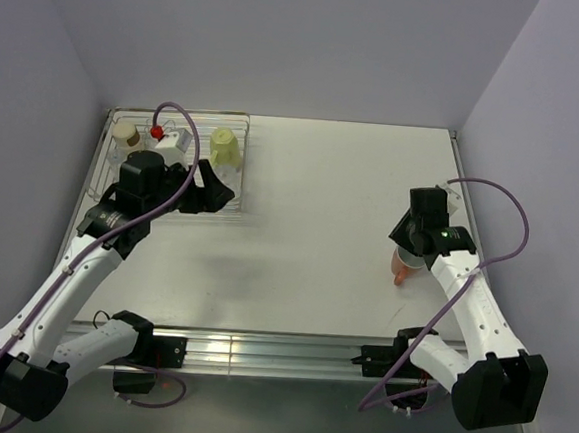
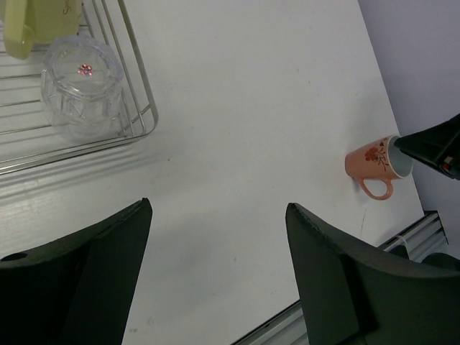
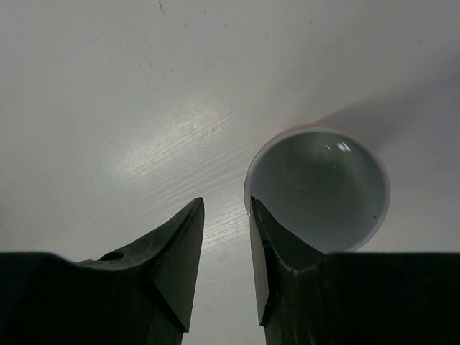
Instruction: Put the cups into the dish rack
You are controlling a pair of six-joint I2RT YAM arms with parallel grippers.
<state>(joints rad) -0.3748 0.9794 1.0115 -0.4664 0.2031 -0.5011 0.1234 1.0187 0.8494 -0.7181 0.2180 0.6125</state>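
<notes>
Orange mug: top view, partly hidden under right arm.
Yellow-green mug: left wrist view, cut by top edge.
Dish rack: near side covered by left arm.

I'm looking down on a white worktop boxed in by plain lavender walls: a back wall, a left wall and a right wall. A ribbed aluminium rail runs along its near edge, with grey floor below. Soft light leaves a pale sheen on the worktop.
</notes>
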